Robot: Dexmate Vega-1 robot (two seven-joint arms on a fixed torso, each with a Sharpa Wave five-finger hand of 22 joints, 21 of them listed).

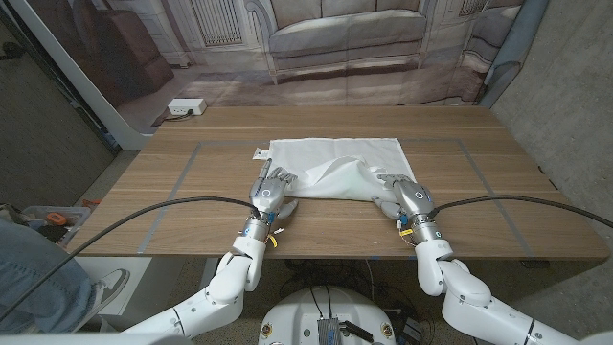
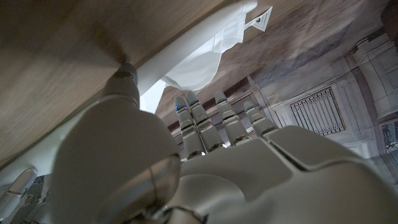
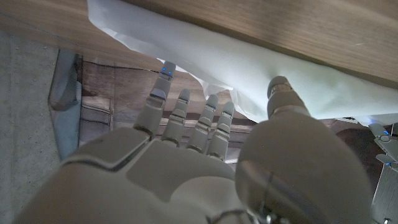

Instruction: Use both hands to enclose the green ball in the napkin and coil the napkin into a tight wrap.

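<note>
A white napkin (image 1: 330, 158) lies spread on the middle of the wooden table (image 1: 144, 211), with its near part pulled up into a raised, creased hump (image 1: 337, 178). The green ball is hidden from me. My left hand (image 1: 271, 190) sits at the napkin's near left corner with its fingers apart and reaching onto the cloth edge. My right hand (image 1: 404, 196) sits at the near right edge, fingers likewise spread. In the left wrist view my left hand (image 2: 205, 168) points its straight fingers toward the napkin (image 2: 199, 62). In the right wrist view my right hand (image 3: 186, 162) has its thumb tip at the napkin (image 3: 249, 62).
A small tag (image 1: 259, 152) sticks out at the napkin's far left corner. A white power strip (image 1: 185, 107) lies at the table's far left corner. Grey tape lines (image 1: 182, 172) mark a rectangle on the table. A person's leg and shoe (image 1: 38, 278) show at the left.
</note>
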